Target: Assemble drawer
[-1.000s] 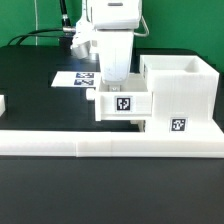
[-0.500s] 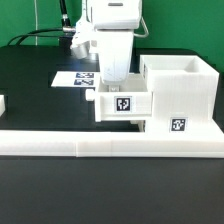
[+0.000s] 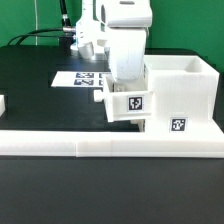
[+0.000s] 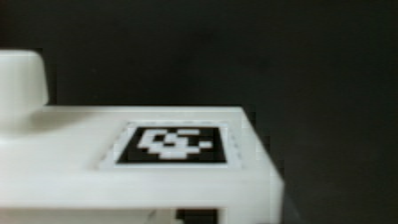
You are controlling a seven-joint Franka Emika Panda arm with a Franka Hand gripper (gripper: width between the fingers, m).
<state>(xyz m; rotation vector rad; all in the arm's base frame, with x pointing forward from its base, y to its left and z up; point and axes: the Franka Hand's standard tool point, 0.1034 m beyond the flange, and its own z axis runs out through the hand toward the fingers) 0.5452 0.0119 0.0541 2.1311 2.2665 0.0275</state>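
Note:
The drawer's tall white shell [image 3: 185, 95] stands at the exterior view's right against the rail, with a marker on its front. A smaller white tray [image 3: 130, 103] with a marker on its face sits against the shell's left side. My gripper [image 3: 127, 88] comes down from straight above the tray; its fingertips are hidden behind the tray's wall and the hand. It appears shut on the tray. In the wrist view the tray [image 4: 71, 150] and its marker fill the lower half, blurred, over the black table.
A long low white rail [image 3: 100, 145] runs along the table's front edge. The marker board [image 3: 78, 79] lies flat behind the tray. Another white part [image 3: 3, 103] shows at the exterior view's left edge. Cables hang at the back left.
The gripper and the tray have moved together toward the exterior view's right. The shell has not moved.

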